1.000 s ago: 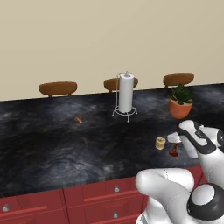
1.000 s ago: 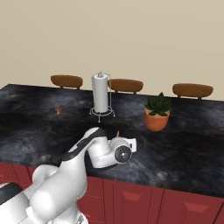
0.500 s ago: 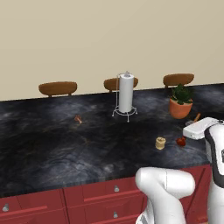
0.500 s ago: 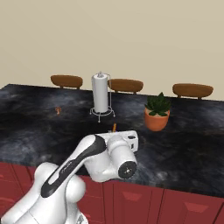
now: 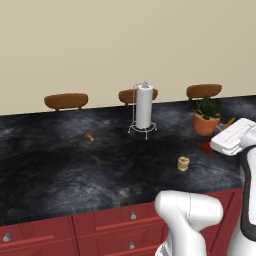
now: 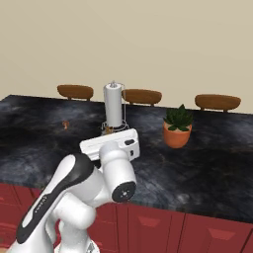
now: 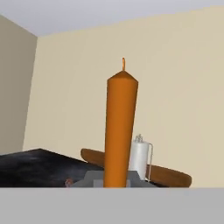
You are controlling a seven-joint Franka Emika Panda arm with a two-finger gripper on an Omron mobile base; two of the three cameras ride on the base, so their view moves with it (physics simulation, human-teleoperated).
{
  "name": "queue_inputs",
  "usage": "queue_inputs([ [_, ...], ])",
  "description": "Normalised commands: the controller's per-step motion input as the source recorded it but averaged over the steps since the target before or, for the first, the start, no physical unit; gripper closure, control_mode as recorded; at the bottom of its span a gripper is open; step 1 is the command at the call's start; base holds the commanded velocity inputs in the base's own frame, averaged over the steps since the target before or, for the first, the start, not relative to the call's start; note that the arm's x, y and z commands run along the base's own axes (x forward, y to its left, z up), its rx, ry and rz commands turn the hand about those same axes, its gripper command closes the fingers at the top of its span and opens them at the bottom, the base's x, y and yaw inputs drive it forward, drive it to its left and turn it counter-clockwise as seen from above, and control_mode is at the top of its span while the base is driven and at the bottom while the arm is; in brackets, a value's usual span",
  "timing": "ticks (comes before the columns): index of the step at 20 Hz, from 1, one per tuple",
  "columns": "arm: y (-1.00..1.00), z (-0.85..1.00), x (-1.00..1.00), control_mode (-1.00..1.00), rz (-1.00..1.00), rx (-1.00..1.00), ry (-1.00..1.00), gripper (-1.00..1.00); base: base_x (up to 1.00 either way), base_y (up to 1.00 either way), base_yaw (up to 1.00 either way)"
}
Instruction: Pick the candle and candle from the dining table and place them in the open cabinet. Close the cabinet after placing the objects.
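Lifted since a second ago, the arm now hangs over the dining table point(image 5: 60, 165) edge. Paper towel holder point(image 5: 144, 107) and potted plant point(image 5: 206, 117) stand behind. The gripper point(image 7: 114, 183) is clamped on the orange candle point(image 7: 120, 131); the jar candle point(image 5: 183, 163) sits on the table near the plant.

The dining table point(image 5: 60, 170) had a black top with grey marbled veins, and its drawer fronts were dark red with small silver knobs. The taper candle point(image 7: 120, 131) was plain orange, its stand point(image 5: 205, 147) dark red, and the squat jar candle point(image 5: 183, 163) was tan-yellow, while the small lump point(image 5: 89, 135) at about nine o'clock from the paper towel roll point(image 5: 144, 106) was reddish-brown. The roll was white on a thin silver wire holder, the plant point(image 5: 206, 108) was dark green in a terracotta-orange pot, the chair backs point(image 5: 66, 100) were brown, and the wall was pale beige.
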Motion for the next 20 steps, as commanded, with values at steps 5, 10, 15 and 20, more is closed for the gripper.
queue_inputs([
  [5,0.41,1.00,-0.53,-1.00,0.00,-0.17,-0.10,1.00,0.00,0.00,0.00],
  [10,0.07,0.28,-0.08,-1.00,0.00,-0.01,-0.02,1.00,0.00,0.00,0.00],
  [15,-0.02,0.00,-0.76,-1.00,0.05,0.00,-0.10,1.00,0.00,0.00,0.00],
  [20,0.05,-0.06,-1.00,-1.00,0.08,-0.03,-0.19,1.00,0.00,0.00,0.00],
])
